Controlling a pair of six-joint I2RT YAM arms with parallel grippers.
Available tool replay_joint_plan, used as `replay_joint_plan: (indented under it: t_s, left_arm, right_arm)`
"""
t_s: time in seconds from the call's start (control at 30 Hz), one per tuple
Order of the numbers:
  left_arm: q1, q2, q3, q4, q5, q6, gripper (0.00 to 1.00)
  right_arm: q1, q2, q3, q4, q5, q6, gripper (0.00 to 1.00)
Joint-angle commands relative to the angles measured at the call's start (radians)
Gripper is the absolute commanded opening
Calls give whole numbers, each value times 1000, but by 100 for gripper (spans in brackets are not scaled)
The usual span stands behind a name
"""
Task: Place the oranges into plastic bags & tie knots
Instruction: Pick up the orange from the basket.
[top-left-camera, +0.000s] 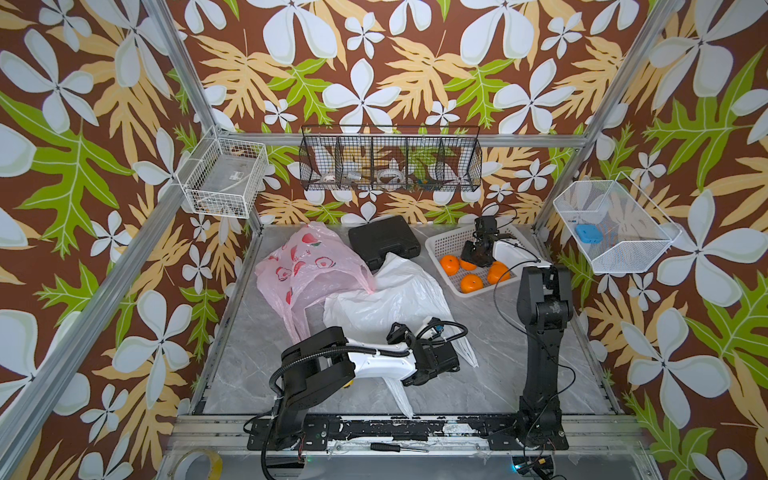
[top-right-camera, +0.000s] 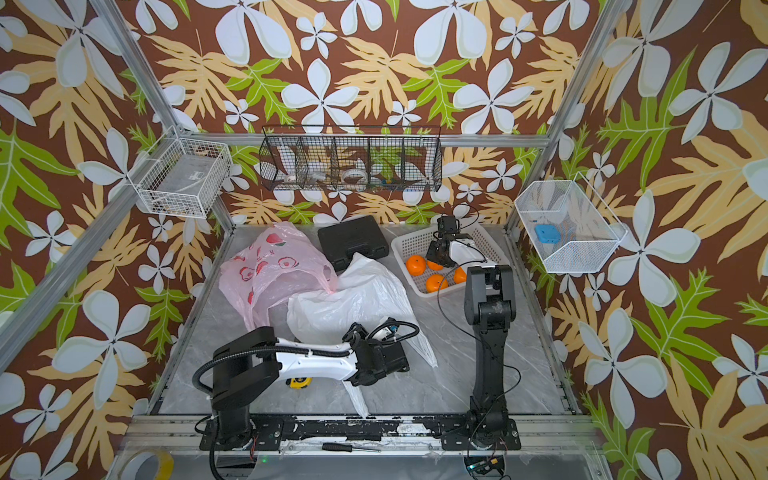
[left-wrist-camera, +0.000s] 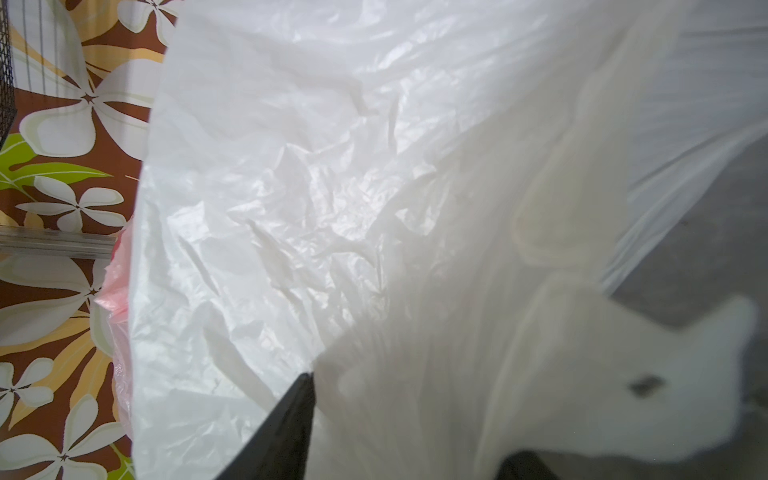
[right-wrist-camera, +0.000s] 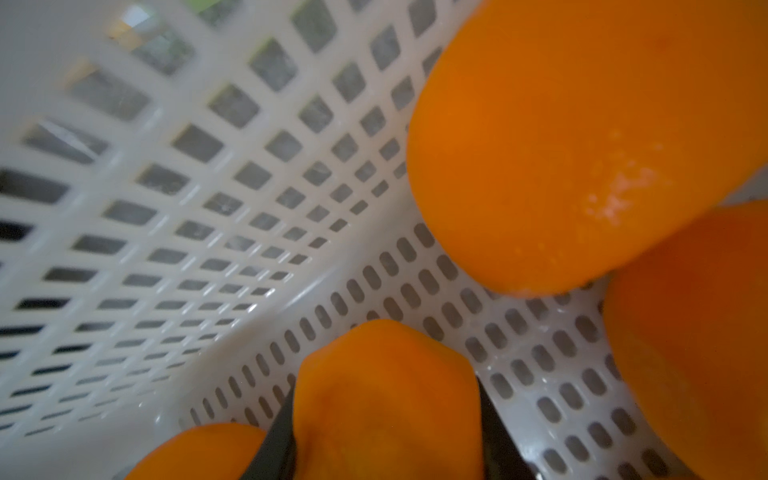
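The white plastic bag (top-left-camera: 386, 299) (top-right-camera: 353, 299) lies crumpled mid-table, with the pink fruit-print bag (top-left-camera: 307, 266) (top-right-camera: 270, 266) beside it on the left. My left gripper (top-left-camera: 457, 359) (left-wrist-camera: 415, 415) is at the white bag's (left-wrist-camera: 332, 187) near right corner, with bunched plastic filling the gap between its fingers. Several oranges (top-left-camera: 449, 264) (top-right-camera: 415, 264) sit in the white perforated basket (top-left-camera: 446, 237) at the back right. My right gripper (top-left-camera: 478, 259) (right-wrist-camera: 384, 390) reaches down into that basket and is shut on one orange (right-wrist-camera: 386, 424). More oranges (right-wrist-camera: 561, 145) lie close around it. No knots show.
A black case (top-left-camera: 384, 241) lies at the back between the bags and the basket. A yellow tape measure (top-right-camera: 298, 381) sits under the left arm. A screwdriver (top-left-camera: 390, 447) and a tape roll (top-left-camera: 199, 461) lie on the front rail. Wire baskets hang on the walls.
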Motion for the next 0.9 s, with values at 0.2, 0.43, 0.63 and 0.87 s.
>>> replay_joint_plan:
  t_s: [0.2, 0.43, 0.63, 0.87]
  left_arm:
    - [38, -150, 33, -41, 80, -10, 10]
    - [161, -329, 162, -52, 505, -2, 4]
    - [271, -384, 273, -77, 767, 11, 5]
    - [441, -387, 274, -38, 1023, -11, 6]
  right_arm:
    - [3, -341, -186, 37, -32, -34, 27]
    - [37, -774, -369, 89, -150, -164, 19]
    - [168, -1110, -463, 91, -233, -239, 17]
    - [541, -1215, -440, 10, -250, -251, 19]
